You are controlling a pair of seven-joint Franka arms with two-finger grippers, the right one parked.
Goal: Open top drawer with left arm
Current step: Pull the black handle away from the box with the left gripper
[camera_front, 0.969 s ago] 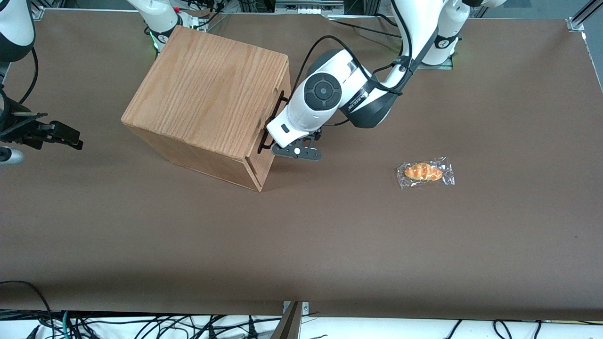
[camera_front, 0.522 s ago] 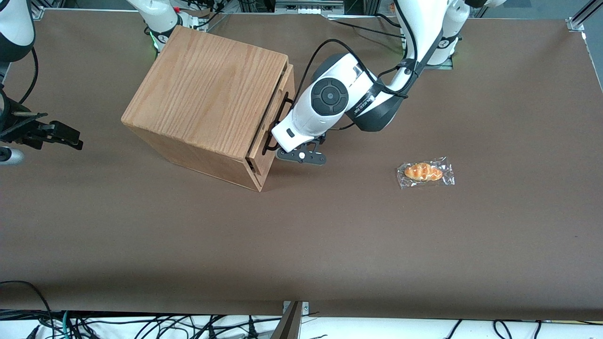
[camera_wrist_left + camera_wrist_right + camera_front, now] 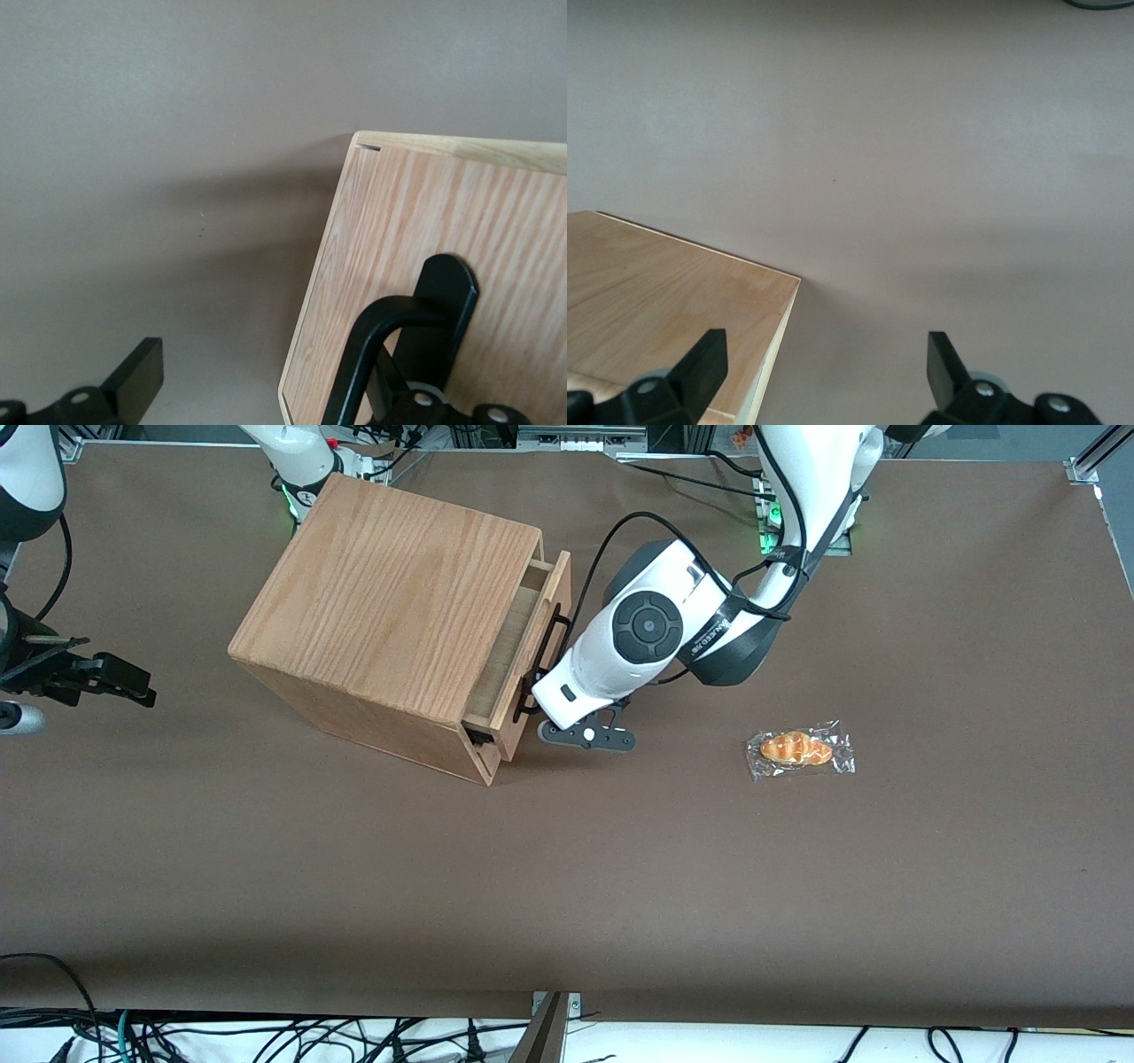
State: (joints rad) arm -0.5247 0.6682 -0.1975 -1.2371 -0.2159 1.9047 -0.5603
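Shallow light oak top drawer (image 3: pixel 532 646) with a long thin black bar handle (image 3: pixel 542 662): now pulled partway out of the big oak cabinet box (image 3: pixel 390 607), a strip of plain wood interior showing along its top. A second ago its front lay flush with the cabinet face; half a second ago only a narrow gap showed.

The cabinet stands on the brown table (image 3: pixel 567 886), toward the parked arm's end, its drawer front turned toward the working arm. It has not shifted.

Large white left arm (image 3: pixel 656 633) with dark grey sleeve has drawn away from the cabinet along with the drawer. Its black two-finger gripper (image 3: pixel 534 701) sits at the handle's end nearer the front camera. The wrist view shows the drawer front (image 3: pixel 461 283) close up, one finger (image 3: pixel 423 403) against the handle's curved end (image 3: pixel 390 345) and the other finger (image 3: pixel 133 385) well apart from it, off the drawer's edge. So the fingers look spread, hooking rather than pinching the bar, though contact is partly hidden.

A wrapped orange bread roll (image 3: pixel 800 749) lies unmoved toward the working arm's end.
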